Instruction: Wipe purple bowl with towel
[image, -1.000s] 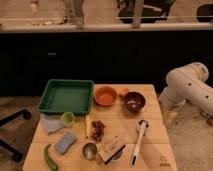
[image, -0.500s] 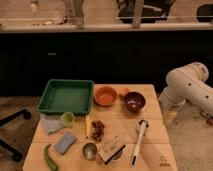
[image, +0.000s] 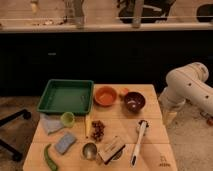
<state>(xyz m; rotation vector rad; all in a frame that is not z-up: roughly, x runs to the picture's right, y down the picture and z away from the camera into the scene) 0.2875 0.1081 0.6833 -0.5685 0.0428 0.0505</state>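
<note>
Wooden desk (image: 156, 125) with a dark counter behind it. The small round dark purple bowl (image: 134, 102) sits back right, just beside a round orange bowl (image: 106, 95). The floppy pale grey-blue towel (image: 50, 123) lies near the left edge. The white arm's hand (image: 170, 118) hangs off the desk's right side, released, holding nothing.

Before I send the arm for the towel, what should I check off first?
1. Towel lies uncovered at the left of the table, beside the green cup: ok.
2. Purple bowl upright, apart from the orange bowl: ok.
3. Gripper hangs high off the table's right side, jaws open, nothing in them: ok.
4. Straight low path to the towel crosses the bowls and the white brush: not ok; go high.
5. Pale patch inside the purple bowl, dirt or glare: cannot tell.
</note>
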